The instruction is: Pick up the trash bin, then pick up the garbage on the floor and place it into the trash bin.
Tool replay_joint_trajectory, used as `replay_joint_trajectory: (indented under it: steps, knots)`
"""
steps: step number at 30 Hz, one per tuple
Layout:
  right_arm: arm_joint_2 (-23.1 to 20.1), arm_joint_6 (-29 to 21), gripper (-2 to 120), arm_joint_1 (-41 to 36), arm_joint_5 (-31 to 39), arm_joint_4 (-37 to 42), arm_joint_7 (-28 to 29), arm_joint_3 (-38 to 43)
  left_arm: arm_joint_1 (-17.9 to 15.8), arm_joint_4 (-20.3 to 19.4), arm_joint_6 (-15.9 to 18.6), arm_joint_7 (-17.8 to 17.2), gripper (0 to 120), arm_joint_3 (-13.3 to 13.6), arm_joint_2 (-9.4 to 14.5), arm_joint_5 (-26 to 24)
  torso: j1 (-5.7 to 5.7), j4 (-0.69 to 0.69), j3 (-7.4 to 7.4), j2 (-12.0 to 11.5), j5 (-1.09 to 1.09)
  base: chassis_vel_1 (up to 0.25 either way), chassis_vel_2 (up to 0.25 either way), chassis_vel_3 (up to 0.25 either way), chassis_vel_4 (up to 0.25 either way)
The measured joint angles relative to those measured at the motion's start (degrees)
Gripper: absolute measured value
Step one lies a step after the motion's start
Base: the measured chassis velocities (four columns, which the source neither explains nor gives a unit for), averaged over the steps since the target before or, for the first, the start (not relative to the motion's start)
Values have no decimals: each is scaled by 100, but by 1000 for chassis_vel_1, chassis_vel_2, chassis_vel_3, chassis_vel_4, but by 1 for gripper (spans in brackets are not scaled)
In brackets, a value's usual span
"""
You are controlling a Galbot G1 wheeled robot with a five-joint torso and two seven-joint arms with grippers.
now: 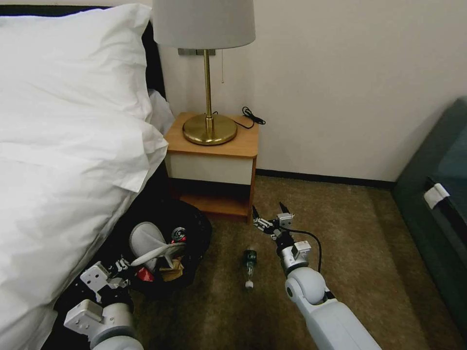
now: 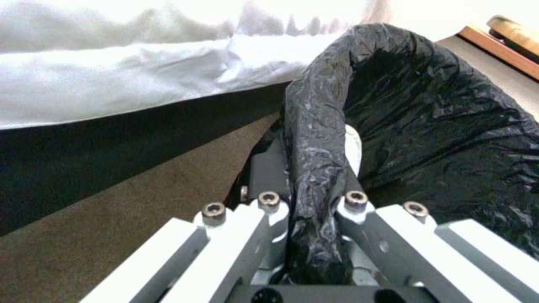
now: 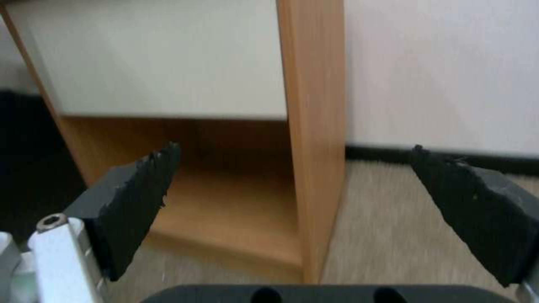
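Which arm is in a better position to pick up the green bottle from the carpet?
The right. Its gripper is open, empty and beside the bottle, nearer the nightstand. The left gripper is shut on the bin rim.

Pale grey arms, rounded joints; right tool (image 1: 270, 215) black-padded, black cable; left tool (image 1: 127, 266) silver links, hex screws.

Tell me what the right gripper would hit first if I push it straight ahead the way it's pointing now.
Probably the nightstand. The right gripper is open and aimed at its lower right corner, with the upright side panel almost centred between the fingers. Depth is unclear, so I can't say how soon.
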Motion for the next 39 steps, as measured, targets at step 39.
replay_joint_trajectory:
  steps: [39]
  knots:
    - [891,-4770,100,1008,844,-1637,703,-151,52,-100,13,-4,4,71,-22,30,-3,0,-1,0,0,4,-4,-5,3]
